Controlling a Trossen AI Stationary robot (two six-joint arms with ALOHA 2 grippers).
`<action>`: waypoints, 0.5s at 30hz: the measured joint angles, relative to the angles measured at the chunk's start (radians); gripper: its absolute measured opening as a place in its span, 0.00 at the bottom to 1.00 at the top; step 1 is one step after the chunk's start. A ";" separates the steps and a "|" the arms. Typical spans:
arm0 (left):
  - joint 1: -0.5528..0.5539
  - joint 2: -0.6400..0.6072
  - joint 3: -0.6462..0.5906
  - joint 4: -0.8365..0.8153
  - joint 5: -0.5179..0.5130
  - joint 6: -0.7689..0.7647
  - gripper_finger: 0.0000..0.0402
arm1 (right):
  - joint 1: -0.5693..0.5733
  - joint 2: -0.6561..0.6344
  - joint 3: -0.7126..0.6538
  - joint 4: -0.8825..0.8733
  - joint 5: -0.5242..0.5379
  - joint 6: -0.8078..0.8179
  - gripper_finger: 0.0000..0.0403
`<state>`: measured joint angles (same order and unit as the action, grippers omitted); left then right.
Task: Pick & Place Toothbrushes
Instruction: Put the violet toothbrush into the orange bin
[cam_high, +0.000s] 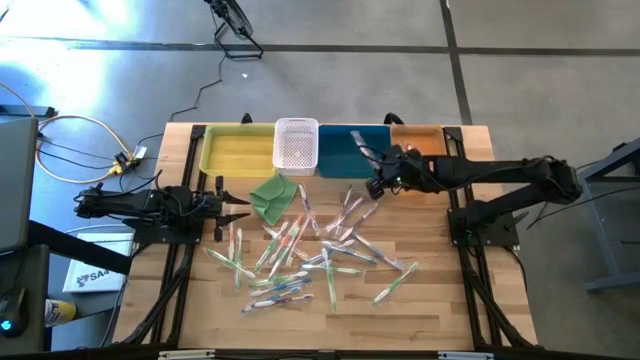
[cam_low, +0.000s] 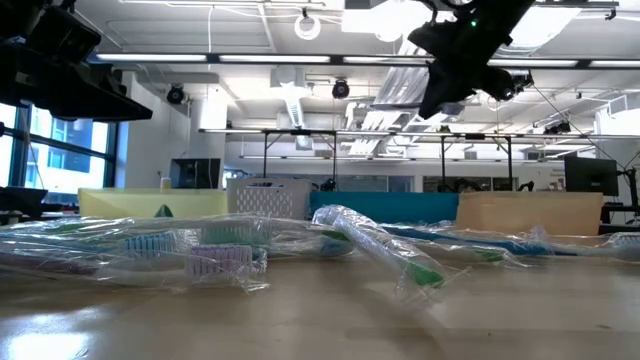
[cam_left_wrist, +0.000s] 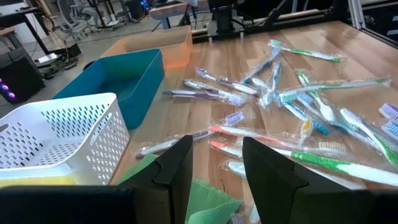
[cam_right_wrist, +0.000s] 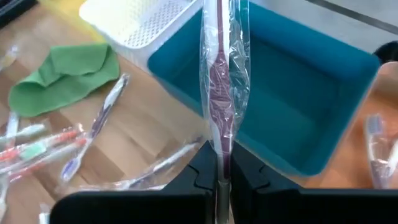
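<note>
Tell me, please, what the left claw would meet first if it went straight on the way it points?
Probably the folded green cloth, which lies just ahead of the open left claw. Beyond it come the clear-wrapped toothbrushes scattered on the wooden table, though depth is hard to judge.

Four bins in row along table's (cam_high: 440, 300) far edge: solid bin (cam_high: 236, 151) at left, perforated basket (cam_high: 296, 144) next, deep bin (cam_high: 358, 153) third, last bin (cam_high: 422, 139) at right. Folded cloth (cam_high: 273, 194) lies just before basket. Wrapped toothbrushes (cam_high: 305, 250) scattered across table centre, before bins. Left gripper (cam_high: 222, 207) sits left of cloth, at pile's left edge. Right gripper (cam_high: 372, 185) hangs before deep bin, clamped on one wrapped toothbrush (cam_right_wrist: 219, 81) that reaches over that bin.
</note>
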<state>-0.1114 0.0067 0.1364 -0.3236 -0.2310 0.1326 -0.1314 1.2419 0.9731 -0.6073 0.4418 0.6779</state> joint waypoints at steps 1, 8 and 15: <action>0.000 0.000 0.000 -0.001 0.000 0.000 0.34 | -0.013 -0.004 0.001 -0.010 -0.002 -0.003 0.02; 0.000 0.000 0.000 -0.001 0.000 0.000 0.34 | -0.102 -0.028 0.000 -0.106 -0.022 -0.032 0.02; 0.000 0.000 0.000 -0.001 0.001 0.000 0.34 | -0.187 -0.031 0.000 -0.162 -0.030 -0.055 0.02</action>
<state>-0.1114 0.0067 0.1364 -0.3248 -0.2302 0.1326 -0.3185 1.2106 0.9733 -0.7689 0.4115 0.6231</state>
